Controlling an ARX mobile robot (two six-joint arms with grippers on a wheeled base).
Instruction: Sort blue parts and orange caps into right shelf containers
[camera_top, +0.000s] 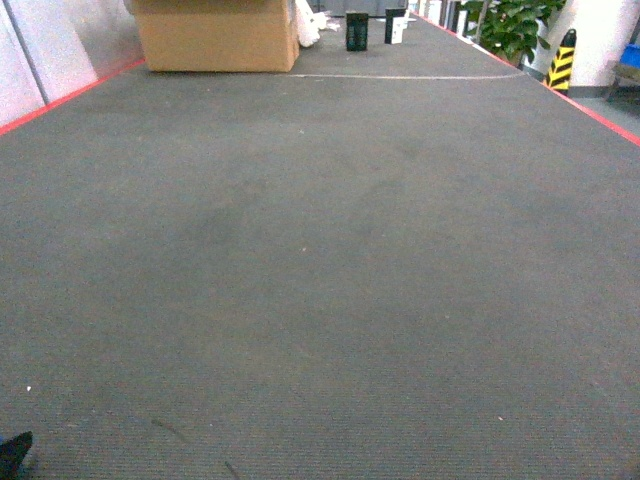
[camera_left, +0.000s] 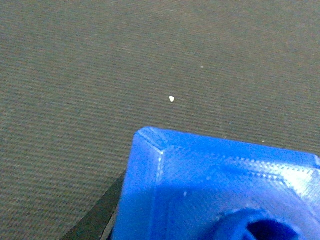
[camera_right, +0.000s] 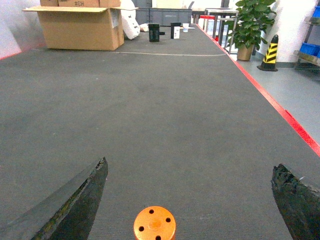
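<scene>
A blue part (camera_left: 215, 190) with a flat printed face and a round boss fills the lower right of the left wrist view, raised off the table. A dark finger (camera_left: 97, 217) of my left gripper lies against its left side, so the gripper is shut on it. In the head view only a black tip of the left gripper (camera_top: 14, 455) shows at the bottom left corner. An orange cap (camera_right: 154, 224) with several small holes in its top stands on the table between the wide-apart fingers of my open right gripper (camera_right: 190, 165), touching neither. The shelf is partly in view.
The grey table (camera_top: 320, 260) has red edges. At its far end are a cardboard box (camera_top: 215, 35) and two dark cups (camera_top: 357, 30). Beyond the right edge are a potted plant (camera_right: 252, 22), a striped cone (camera_right: 270, 46) and blue bins (camera_right: 307, 48).
</scene>
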